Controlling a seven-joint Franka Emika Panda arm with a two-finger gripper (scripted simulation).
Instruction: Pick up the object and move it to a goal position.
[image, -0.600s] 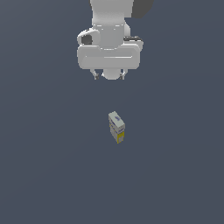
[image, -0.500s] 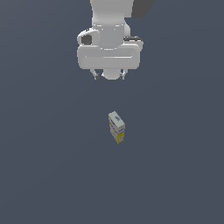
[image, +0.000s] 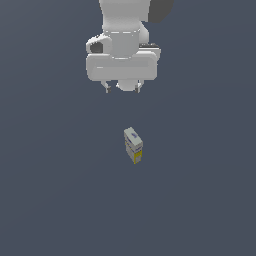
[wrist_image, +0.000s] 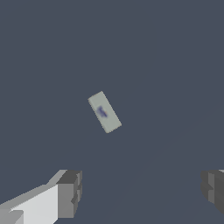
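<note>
— Hardly anything has moved since the earlier frames: the arm hangs in the same spot over the floor, and the box (image: 133, 144) sits just where it did.

— Where is that box now?

— It stands alone on the plain dark grey floor (image: 55, 190), near the middle of the exterior view and well below the gripper (image: 122, 89) in that picture. Its top is pale grey-white, its lower part yellow, with small printed marks on the side.

— And from the wrist?

— There the box (wrist_image: 104, 112) shows only its pale top with a small bluish mark, turned at a slant to the line between the fingers.

— What about the gripper itself?

— Its jaws are spread wide, with nothing between them. In the wrist view the gripper (wrist_image: 142, 190) has one grey finger pad (wrist_image: 69, 193) on one side and the other at the far edge, the gap much wider than the box.

— Touching the box?

— No, well apart from it.
</note>
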